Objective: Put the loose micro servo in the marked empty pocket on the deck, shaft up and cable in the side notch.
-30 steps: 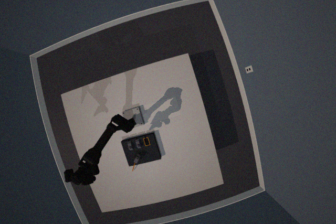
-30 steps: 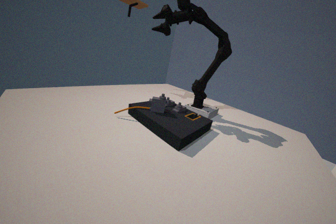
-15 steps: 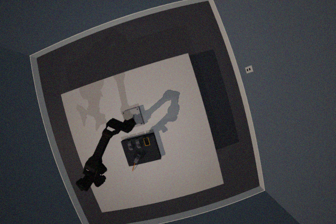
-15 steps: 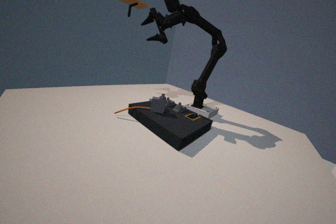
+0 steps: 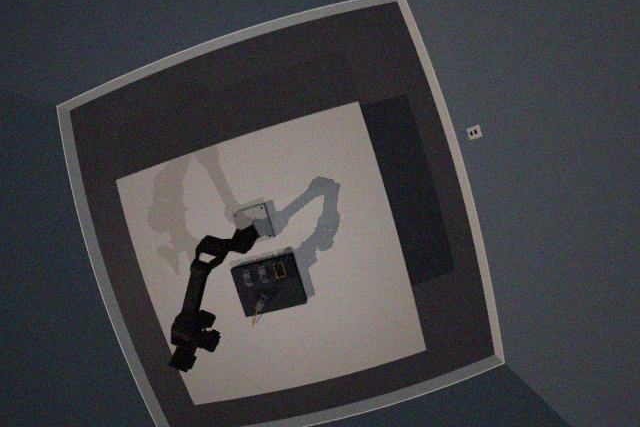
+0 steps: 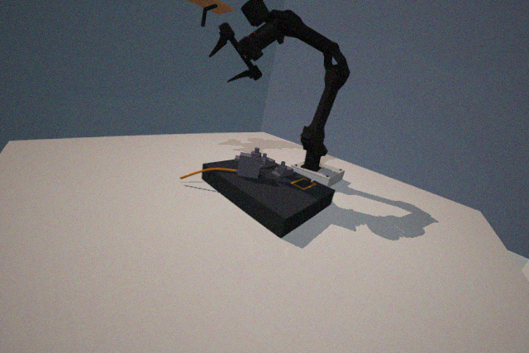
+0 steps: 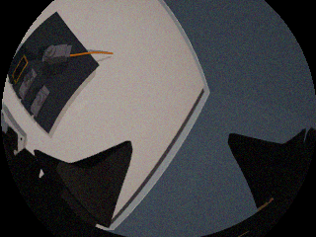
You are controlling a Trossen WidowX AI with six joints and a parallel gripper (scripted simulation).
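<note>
Top view: high overhead, straight down, far; whole table [image 5: 336, 339] and walls. Exterior: low, near table level, oblique, closer, facing deck [image 6: 273, 202] and arm [image 6: 324, 84]. Wrist: fisheye, tilted down toward table edge. All three share the deck.

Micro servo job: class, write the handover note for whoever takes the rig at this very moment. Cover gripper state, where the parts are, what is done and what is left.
Gripper: open, empty, high above the table, off to one side of the deck.
Loose micro servo: lying on the deck, near the edge its orange cable trails over; untouched.
Marked pocket: orange outline, empty, next to two seated servos.
Done: nothing.
Left: descend, grasp servo, seat it shaft up, ears flat, cable in notch; release, move clear.
</note>
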